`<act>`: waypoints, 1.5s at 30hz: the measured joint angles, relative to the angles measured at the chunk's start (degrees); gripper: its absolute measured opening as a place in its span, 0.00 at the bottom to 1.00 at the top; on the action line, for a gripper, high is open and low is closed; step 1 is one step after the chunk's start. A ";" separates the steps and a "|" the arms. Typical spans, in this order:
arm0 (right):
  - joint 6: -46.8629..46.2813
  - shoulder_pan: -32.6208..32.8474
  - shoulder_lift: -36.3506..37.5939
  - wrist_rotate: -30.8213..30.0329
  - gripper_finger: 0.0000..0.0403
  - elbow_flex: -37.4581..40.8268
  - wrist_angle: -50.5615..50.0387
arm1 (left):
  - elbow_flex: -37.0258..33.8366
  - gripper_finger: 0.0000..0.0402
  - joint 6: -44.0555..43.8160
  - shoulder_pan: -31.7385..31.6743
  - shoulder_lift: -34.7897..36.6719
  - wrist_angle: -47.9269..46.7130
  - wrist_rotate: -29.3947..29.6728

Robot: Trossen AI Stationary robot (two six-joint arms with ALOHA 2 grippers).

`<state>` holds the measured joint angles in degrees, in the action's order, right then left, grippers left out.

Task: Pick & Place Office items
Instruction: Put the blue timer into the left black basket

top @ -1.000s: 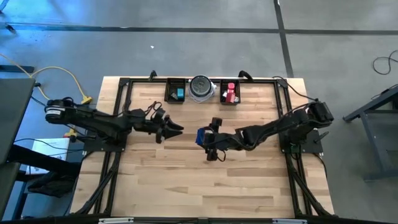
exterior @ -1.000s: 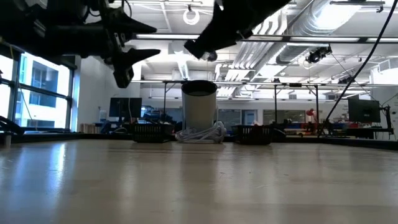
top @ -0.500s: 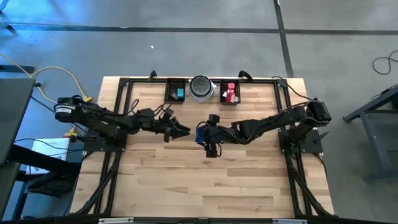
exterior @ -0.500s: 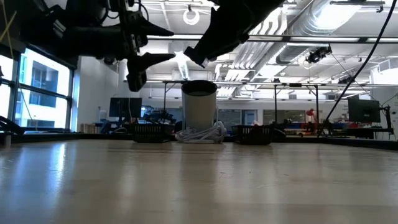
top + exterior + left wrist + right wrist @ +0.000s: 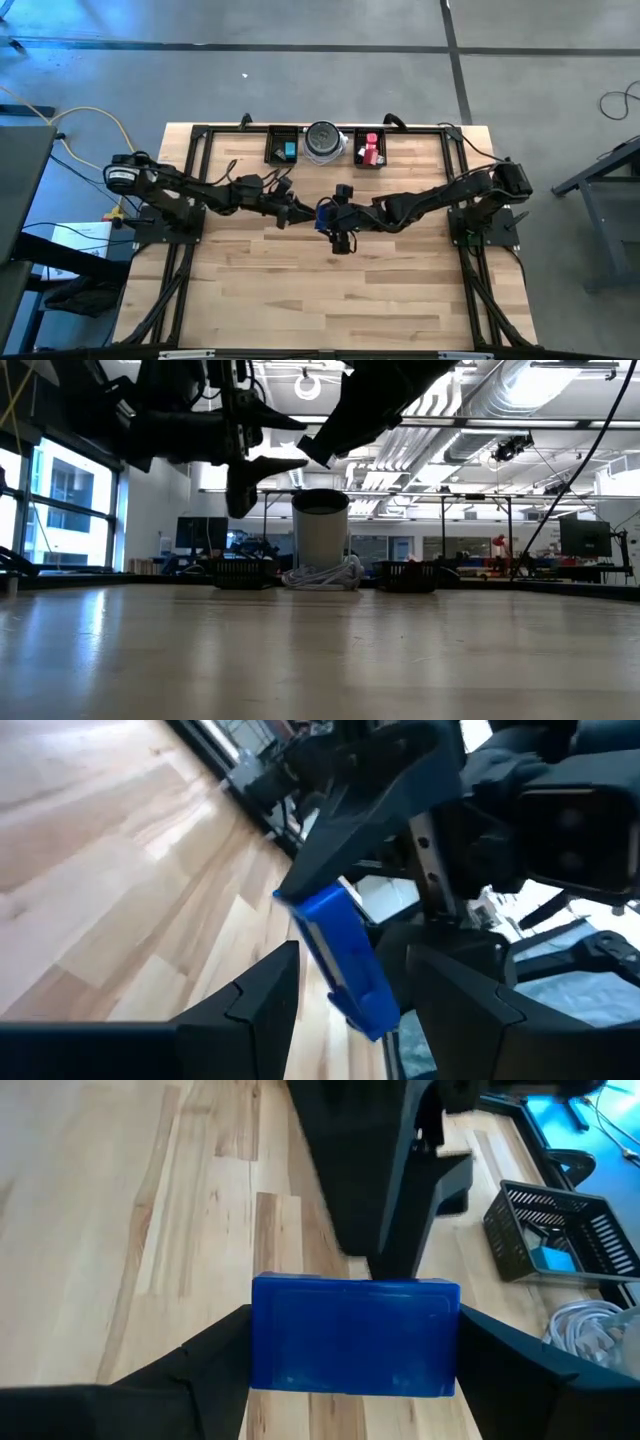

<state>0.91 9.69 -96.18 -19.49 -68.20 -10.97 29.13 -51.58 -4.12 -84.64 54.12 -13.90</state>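
A small blue flat block [image 5: 324, 213] hangs above the middle of the table in my right gripper [image 5: 333, 217], which is shut on it. In the right wrist view the block [image 5: 355, 1335] fills the gap between the fingers. My left gripper [image 5: 300, 213] reaches in from the table's left and is open. In the left wrist view its fingers [image 5: 260, 995] stand on either side of the block's free end [image 5: 355, 985]; whether they touch it cannot be told. In the low view both grippers [image 5: 290, 450] meet high above the table. My right gripper pinches the blue block between its two fingers [image 5: 200, 1370], one on each short end [image 5: 268, 1338]. The fingers come from the table's right, slanting down. The block is lifted clear of the table, and its free end [image 5: 330, 935] sticks out toward the left gripper.
Along the far edge stand a black tray [image 5: 282, 147] with a teal piece, a tall round white container with a dark top, and a second black tray [image 5: 369, 148] with red and pink pieces. The wooden table [image 5: 330, 300] lies bare toward the near edge.
My left gripper has moved toward the table's right, up to the blue block, and now stands around its free end. My right gripper shifted slightly toward the far-left early on and has since held the block still.
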 joint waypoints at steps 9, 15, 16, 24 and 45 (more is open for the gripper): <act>0.19 -0.11 0.00 -0.05 0.69 0.00 -1.04 | 2.55 0.45 -1.22 0.04 -2.65 -0.17 -1.69; 0.20 -0.25 0.06 -0.16 0.69 0.00 -1.21 | 3.83 0.45 -1.23 0.22 -2.65 -1.13 -1.83; 0.19 -0.32 0.07 -0.04 0.69 0.00 -1.26 | 4.19 0.45 -1.22 0.20 -2.65 -1.97 -1.79; -0.22 -1.55 0.07 1.86 0.69 0.00 -1.08 | 4.61 0.45 -1.93 0.20 -3.17 -3.14 -1.10; 1.01 -1.55 0.07 0.91 0.69 0.00 -1.17 | 4.61 0.13 -4.01 0.18 -3.17 -3.74 -0.49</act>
<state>1.92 8.14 -96.12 -18.58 -68.20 -12.14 33.74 -55.59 -3.94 -87.81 50.38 -14.39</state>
